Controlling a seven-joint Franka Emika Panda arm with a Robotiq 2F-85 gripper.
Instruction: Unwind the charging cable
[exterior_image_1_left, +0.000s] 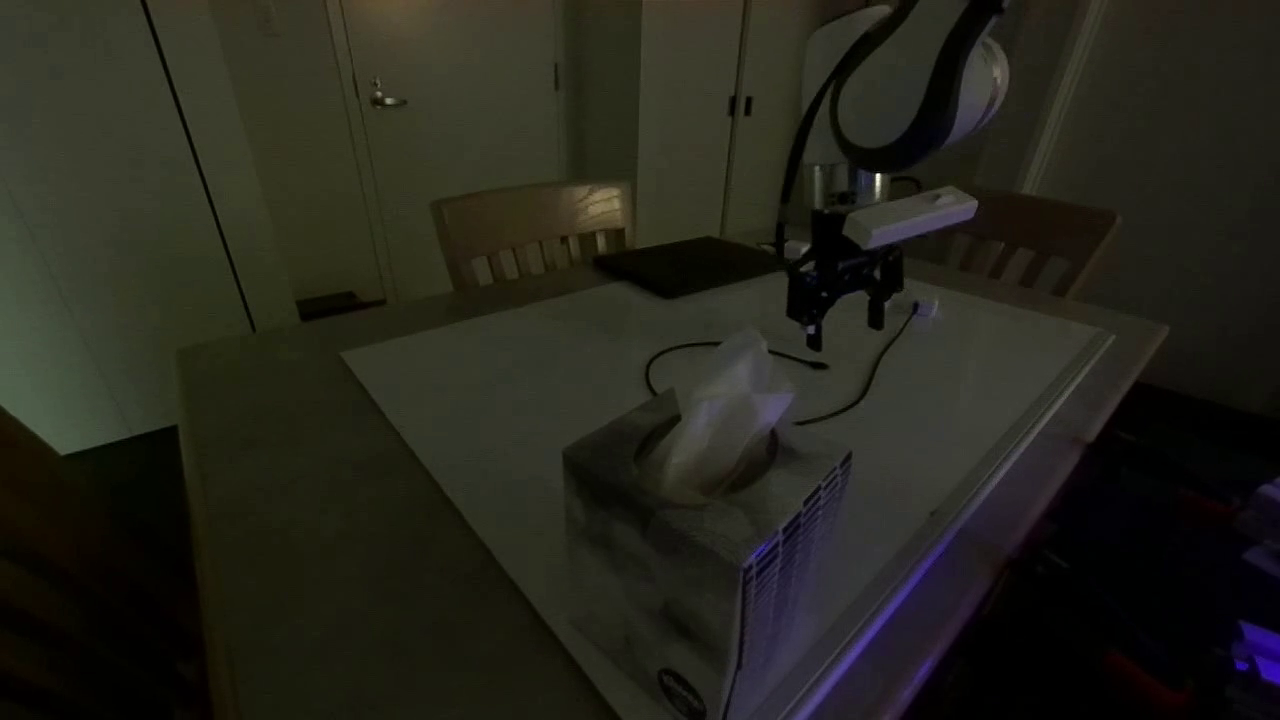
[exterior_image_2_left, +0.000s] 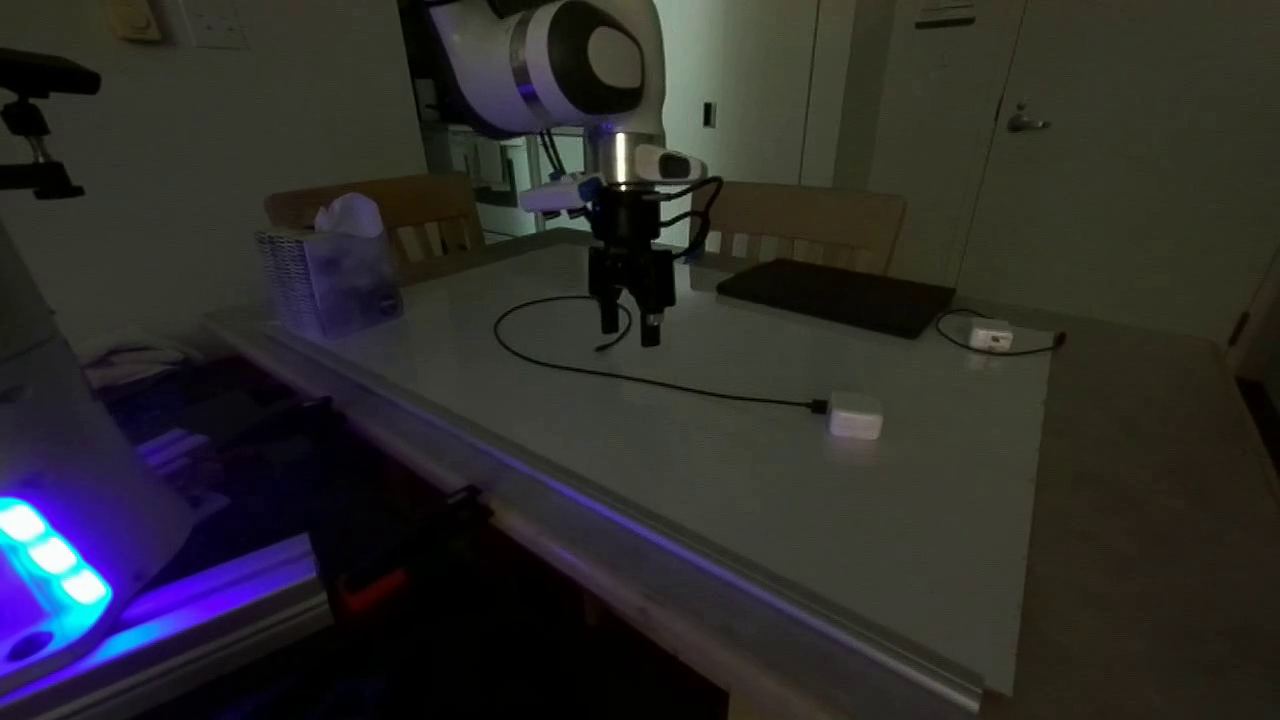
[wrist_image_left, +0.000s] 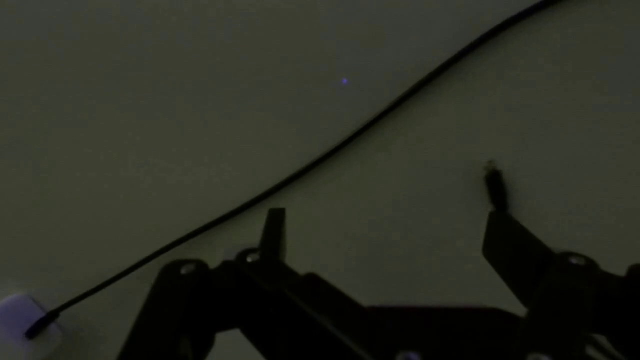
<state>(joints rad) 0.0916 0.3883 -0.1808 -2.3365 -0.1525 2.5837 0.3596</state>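
Observation:
A thin black charging cable (exterior_image_1_left: 873, 375) lies in a wide open loop on the white board. It also shows in an exterior view (exterior_image_2_left: 660, 383) and the wrist view (wrist_image_left: 340, 145). One end is plugged into a white charger block (exterior_image_2_left: 855, 416), also in the wrist view (wrist_image_left: 20, 320). Its free end plug (wrist_image_left: 496, 187) shows just beyond the right finger in the wrist view. My gripper (exterior_image_1_left: 846, 328) is open and empty above the board, fingers pointing down, over the loop's free-end side; it also shows in an exterior view (exterior_image_2_left: 630, 332) and the wrist view (wrist_image_left: 385, 215).
A tissue box (exterior_image_1_left: 650, 570) stands on the board (exterior_image_1_left: 480, 400), hiding part of the cable in that view. A flat black slab (exterior_image_2_left: 840, 295) lies at the board's edge. Beside it is another white charger (exterior_image_2_left: 990, 336) with a short black cable. Chairs (exterior_image_1_left: 540, 225) border the table. The room is dim.

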